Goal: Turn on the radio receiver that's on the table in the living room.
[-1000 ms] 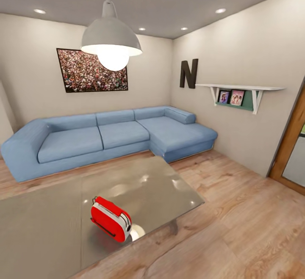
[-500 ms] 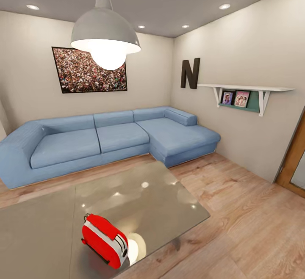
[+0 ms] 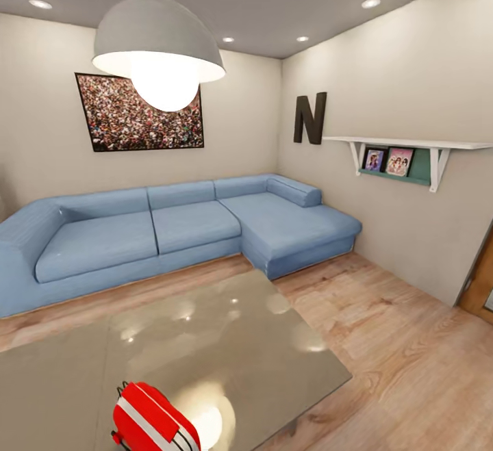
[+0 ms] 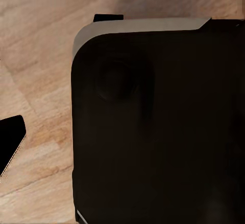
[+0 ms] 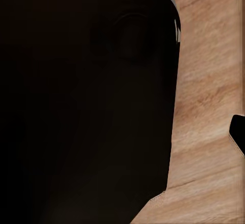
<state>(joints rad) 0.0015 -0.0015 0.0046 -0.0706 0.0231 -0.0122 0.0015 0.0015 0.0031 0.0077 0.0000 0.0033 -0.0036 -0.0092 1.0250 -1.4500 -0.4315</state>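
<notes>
The red radio receiver with white edge trim stands on its edge at the near left part of the glossy grey-taupe coffee table, cut off by the bottom of the head view. Its dial face does not show from here. The left wrist view looks down on a dark rounded body of the robot over the wood floor, with a dark tip at the picture's edge. The right wrist view has the same dark body and another dark tip. Neither view reveals how the fingers stand.
A blue sectional sofa runs along the far wall and corner behind the table. A white dome pendant lamp hangs over the table. A crowd picture, a letter N and a wall shelf are on the walls. Wood floor lies right of the table.
The whole head picture has shifted: the camera has come closer to the table. The radio now sits lower and further left in the view, partly cut off.
</notes>
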